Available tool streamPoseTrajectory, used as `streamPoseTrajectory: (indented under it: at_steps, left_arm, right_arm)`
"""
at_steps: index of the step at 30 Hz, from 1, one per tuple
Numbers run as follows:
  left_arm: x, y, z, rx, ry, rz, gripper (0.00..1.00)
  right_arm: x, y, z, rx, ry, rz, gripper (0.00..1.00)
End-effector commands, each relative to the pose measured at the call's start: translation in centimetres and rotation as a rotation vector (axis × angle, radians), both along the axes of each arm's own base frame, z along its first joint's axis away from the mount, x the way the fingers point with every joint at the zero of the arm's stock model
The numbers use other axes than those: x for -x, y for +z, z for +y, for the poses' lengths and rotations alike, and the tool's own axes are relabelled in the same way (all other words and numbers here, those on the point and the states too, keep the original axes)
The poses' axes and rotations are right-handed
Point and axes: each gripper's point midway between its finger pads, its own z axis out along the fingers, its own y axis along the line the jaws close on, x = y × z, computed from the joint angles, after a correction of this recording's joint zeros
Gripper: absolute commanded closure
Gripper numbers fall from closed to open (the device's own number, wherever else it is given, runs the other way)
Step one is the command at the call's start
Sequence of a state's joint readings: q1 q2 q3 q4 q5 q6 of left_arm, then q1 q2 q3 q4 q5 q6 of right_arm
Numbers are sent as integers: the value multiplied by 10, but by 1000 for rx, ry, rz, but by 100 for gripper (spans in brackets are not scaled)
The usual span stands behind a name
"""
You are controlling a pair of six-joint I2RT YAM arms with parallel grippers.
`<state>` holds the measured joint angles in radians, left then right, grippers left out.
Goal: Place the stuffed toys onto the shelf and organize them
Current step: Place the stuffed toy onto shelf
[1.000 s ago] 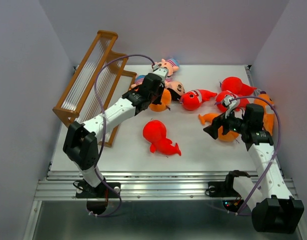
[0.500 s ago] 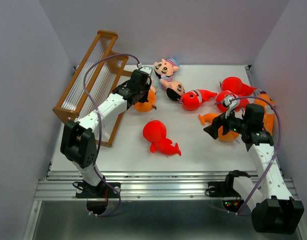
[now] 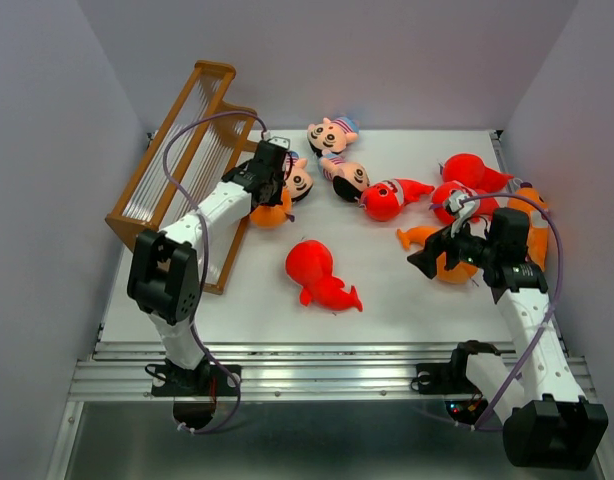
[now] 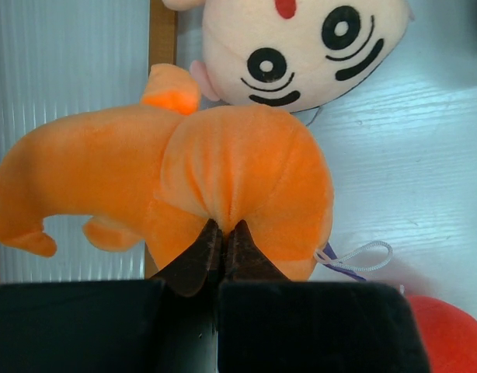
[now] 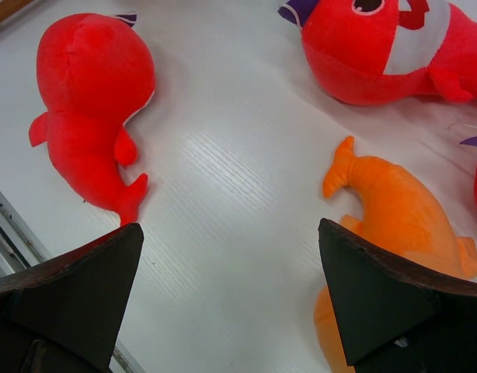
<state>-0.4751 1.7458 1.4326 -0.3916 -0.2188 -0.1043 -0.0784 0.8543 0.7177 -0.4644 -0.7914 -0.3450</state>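
Observation:
My left gripper [image 3: 269, 196] [image 4: 223, 227] is shut on a round orange stuffed toy [image 4: 223, 183] [image 3: 268, 211], held beside the shelf [image 3: 177, 160], whose slats show behind the toy in the left wrist view [image 4: 67, 85]. A peach-faced doll head [image 4: 301, 47] [image 3: 296, 180] lies just beyond it. Two more doll heads [image 3: 333, 133] [image 3: 349, 178] lie at the back. Red toys lie at mid table [image 3: 320, 274] [image 5: 95, 105] and to the right [image 3: 392, 197] [image 5: 378, 47]. My right gripper [image 3: 433, 257] [image 5: 231, 264] is open and empty above the table, next to an orange toy [image 5: 394, 225] [image 3: 455, 267].
More red toys [image 3: 472, 170] [image 3: 453, 197] and an orange one [image 3: 532, 240] crowd the right side near the wall. A white loop and purple tag [image 4: 355, 260] hang from the held toy. The table's front edge [image 3: 337, 350] is a metal rail.
My left gripper has carried the orange toy leftward from near the doll heads to the shelf's side. The right arm has stayed still.

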Motion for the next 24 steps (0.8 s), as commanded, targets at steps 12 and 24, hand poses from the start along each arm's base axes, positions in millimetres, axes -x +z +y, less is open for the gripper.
streamPoseTrajectory:
  at_steps: [12, 24]
  left_arm:
    - [-48, -4, -13, 8, -31, -15, 100]
    - [-90, 9, -60, 138, -118, -47, 100]
  right_arm:
    - [-2, 5, -4, 22, -11, -49, 0]
    - [-3, 4, -6, 36, -24, -52, 0]
